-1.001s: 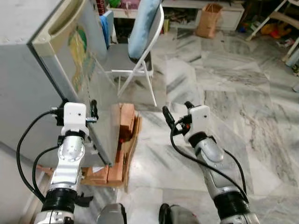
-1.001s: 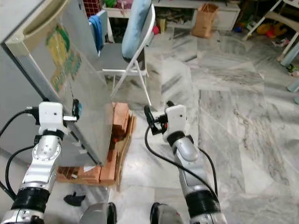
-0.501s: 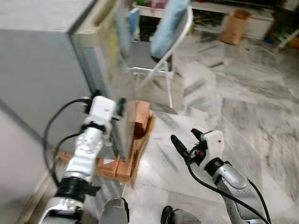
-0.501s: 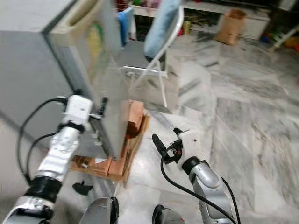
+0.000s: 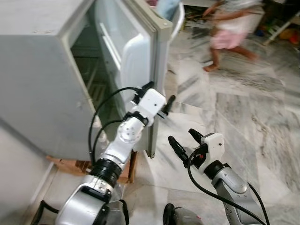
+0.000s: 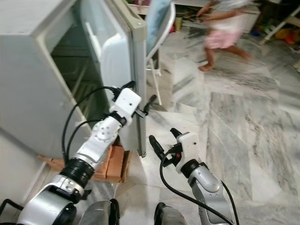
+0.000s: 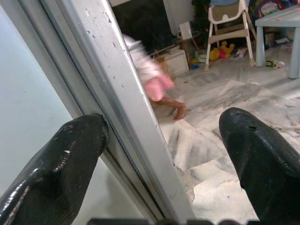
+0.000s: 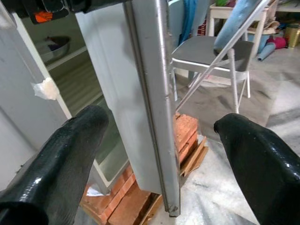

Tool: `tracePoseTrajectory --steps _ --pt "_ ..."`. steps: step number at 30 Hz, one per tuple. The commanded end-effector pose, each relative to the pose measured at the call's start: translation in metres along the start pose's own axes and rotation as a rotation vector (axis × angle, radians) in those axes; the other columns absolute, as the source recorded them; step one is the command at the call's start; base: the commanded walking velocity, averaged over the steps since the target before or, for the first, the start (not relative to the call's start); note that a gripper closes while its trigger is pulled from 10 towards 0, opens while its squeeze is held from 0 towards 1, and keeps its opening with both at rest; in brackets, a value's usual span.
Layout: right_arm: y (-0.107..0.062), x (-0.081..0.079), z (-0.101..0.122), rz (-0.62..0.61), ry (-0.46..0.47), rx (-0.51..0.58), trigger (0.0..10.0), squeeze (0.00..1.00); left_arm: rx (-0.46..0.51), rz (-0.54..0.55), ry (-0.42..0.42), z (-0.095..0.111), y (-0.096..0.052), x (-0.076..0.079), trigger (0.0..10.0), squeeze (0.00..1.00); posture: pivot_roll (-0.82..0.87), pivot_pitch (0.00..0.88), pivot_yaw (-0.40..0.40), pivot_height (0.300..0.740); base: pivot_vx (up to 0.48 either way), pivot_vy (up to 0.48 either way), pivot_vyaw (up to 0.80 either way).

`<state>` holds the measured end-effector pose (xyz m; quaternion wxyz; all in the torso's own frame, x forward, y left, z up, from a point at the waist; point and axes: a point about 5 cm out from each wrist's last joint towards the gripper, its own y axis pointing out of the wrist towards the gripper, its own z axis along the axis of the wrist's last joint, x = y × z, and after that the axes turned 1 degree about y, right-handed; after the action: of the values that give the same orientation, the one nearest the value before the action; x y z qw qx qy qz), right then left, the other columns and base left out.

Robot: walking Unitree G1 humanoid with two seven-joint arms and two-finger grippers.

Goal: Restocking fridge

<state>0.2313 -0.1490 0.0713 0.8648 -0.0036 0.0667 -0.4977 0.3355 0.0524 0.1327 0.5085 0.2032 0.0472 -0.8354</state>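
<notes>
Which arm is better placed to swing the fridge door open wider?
The left. Its end effector straddles the edge of the grey metal fridge door, open fingers either side. The right end effector hangs lower, off the door.

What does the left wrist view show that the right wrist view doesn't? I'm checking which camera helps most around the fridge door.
Left wrist: a blurred person walking past, a white chair and a pale table beyond, with the left gripper open astride the door edge.

Right wrist: the fridge interior, a folding chair and the bricks under the fridge, seen between the open right gripper fingers.

Both: the door edge and marble floor.
</notes>
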Motion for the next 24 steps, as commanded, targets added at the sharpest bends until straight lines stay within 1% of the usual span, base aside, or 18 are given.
tracePoseTrajectory --steps 1,3,7,14,15,16,18,20,21,24 --pt "-0.001 0.001 -0.002 0.006 0.002 -0.001 10.0 0.00 0.032 0.223 -0.014 0.002 -0.010 -0.048 10.0 0.00 0.10 0.083 0.011 0.740 0.000 0.000 0.00" --pt "-0.001 0.002 -0.004 0.010 0.002 -0.004 10.0 0.00 0.010 0.253 -0.040 -0.006 -0.020 -0.054 10.0 0.00 0.10 0.083 0.009 0.740 0.000 0.000 0.00" --pt "0.001 0.002 0.000 0.024 -0.002 -0.005 10.0 0.00 -0.043 0.307 -0.053 -0.021 -0.038 -0.057 10.0 0.00 0.11 0.087 -0.004 0.740 0.000 0.000 0.00" --pt "0.002 -0.003 0.004 0.034 -0.007 0.004 10.0 0.00 -0.084 0.394 -0.052 -0.030 -0.049 -0.063 10.0 0.00 0.11 0.086 -0.004 0.740 0.000 0.000 0.00" --pt "0.002 -0.004 0.007 0.021 -0.011 0.013 10.0 0.00 -0.109 0.426 -0.060 -0.035 -0.056 -0.067 10.0 0.00 0.10 0.086 -0.002 0.740 0.000 0.000 0.00" --pt "0.002 -0.004 0.007 0.021 -0.011 0.013 10.0 0.00 -0.109 0.426 -0.060 -0.035 -0.056 -0.067 10.0 0.00 0.10 0.086 -0.002 0.740 0.000 0.000 0.00" --pt "0.001 -0.003 0.013 -0.023 -0.027 0.036 10.0 0.00 -0.143 0.469 -0.077 -0.042 -0.067 -0.072 10.0 0.00 0.10 0.086 0.002 0.740 0.000 0.000 0.00" --pt "0.000 -0.002 0.017 -0.048 -0.027 0.055 10.0 0.00 -0.165 0.474 -0.081 -0.047 -0.074 -0.074 10.0 0.00 0.10 0.086 0.002 0.740 0.000 0.000 0.00" --pt "-0.001 -0.002 0.023 -0.066 -0.027 0.072 10.0 0.00 -0.176 0.484 -0.079 -0.051 -0.081 -0.075 10.0 0.00 0.10 0.087 0.005 0.740 0.000 0.000 0.00" --pt "-0.007 -0.005 0.031 -0.078 -0.049 0.085 10.0 0.00 -0.186 0.486 -0.096 -0.056 -0.095 -0.075 10.0 0.00 0.09 0.086 0.013 0.740 0.000 0.000 0.00"
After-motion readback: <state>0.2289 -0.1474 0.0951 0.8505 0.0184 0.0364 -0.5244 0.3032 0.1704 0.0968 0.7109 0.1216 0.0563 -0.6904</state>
